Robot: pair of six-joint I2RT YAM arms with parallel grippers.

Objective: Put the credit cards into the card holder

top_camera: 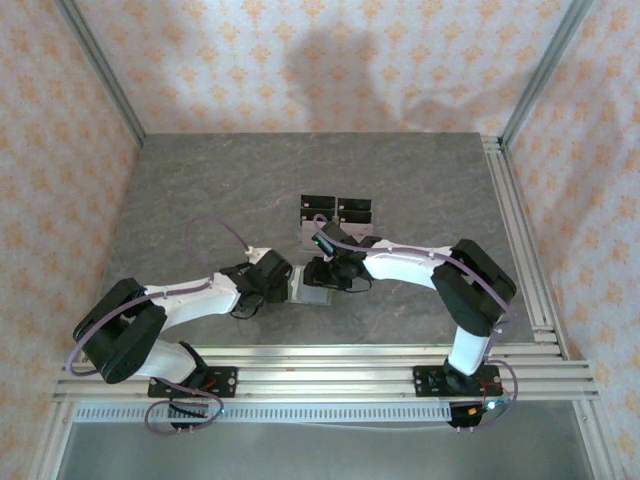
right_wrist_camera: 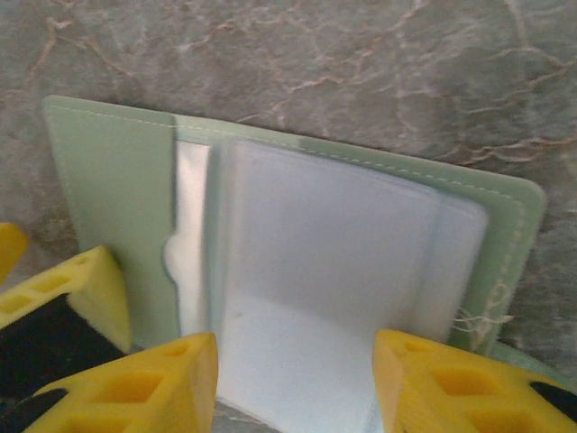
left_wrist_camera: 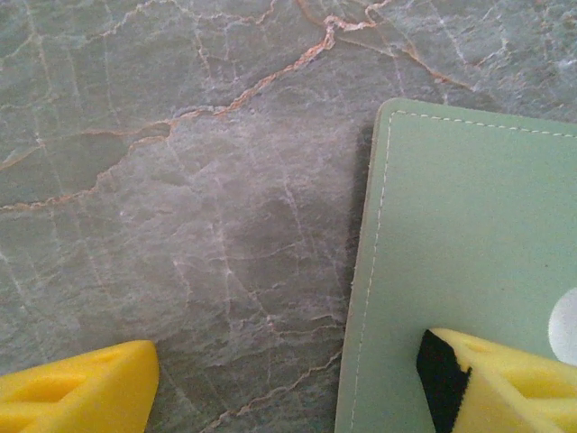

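Observation:
The sage-green card holder [right_wrist_camera: 99, 171] lies open on the grey marble table, between the two arms [top_camera: 312, 291]. My right gripper [right_wrist_camera: 296, 361] is part open over the holder's pale clear sleeves. The sleeves lie inside the holder. My left gripper [left_wrist_camera: 287, 361] is open at the holder's other end [left_wrist_camera: 469, 234]. One yellow finger [left_wrist_camera: 505, 379] rests over the green face beside a rounded notch that shows white beneath [left_wrist_camera: 566, 325]. The other finger [left_wrist_camera: 81, 392] is over bare table. That left finger [right_wrist_camera: 63, 307] also appears at the holder's left edge in the right wrist view.
A clear stand with black tops [top_camera: 335, 212] sits just behind the grippers. Aluminium rails run along the right side [top_camera: 520, 240] and the near edge [top_camera: 330, 360]. Patterned walls close in the table on three sides.

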